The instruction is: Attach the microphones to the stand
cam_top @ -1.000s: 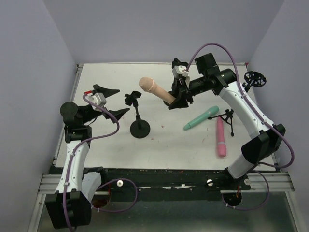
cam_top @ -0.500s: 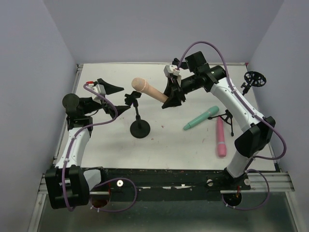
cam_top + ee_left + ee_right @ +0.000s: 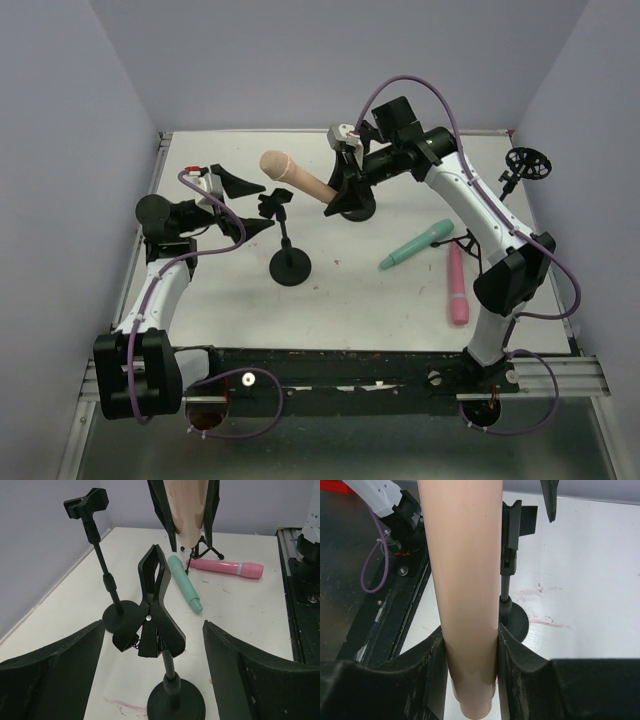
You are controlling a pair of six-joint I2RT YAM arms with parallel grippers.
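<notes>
Microphones and stands share the white table (image 3: 350, 300), and the action is at its left half. Your right gripper (image 3: 340, 195) has its fingers pinched on the thin tail of the peach-tan microphone (image 3: 293, 174) and holds it raised, head pointing left and far, close to the clip stand (image 3: 290, 268) but not yet touching it. Your left gripper (image 3: 240, 205) hovers just left of this stand with fingers spread wide, gripping nothing. I judge the step in hand is to seat the body into the clip (image 3: 272, 203). To do it well, first line up the tapered body with the mouth of the clip, then press slowly; the stand looks light and may tip, so let the left gripper steady its pole before you push. Now the count: two arms; two round-base stands, because the left wrist view shows a second clip stand (image 3: 107, 579) farther back; one small tripod (image 3: 472, 238); three microphones. The mint-teal microphone (image 3: 416, 244) and the pink microphone (image 3: 457, 284) lie on the table at the right, near each other
</notes>
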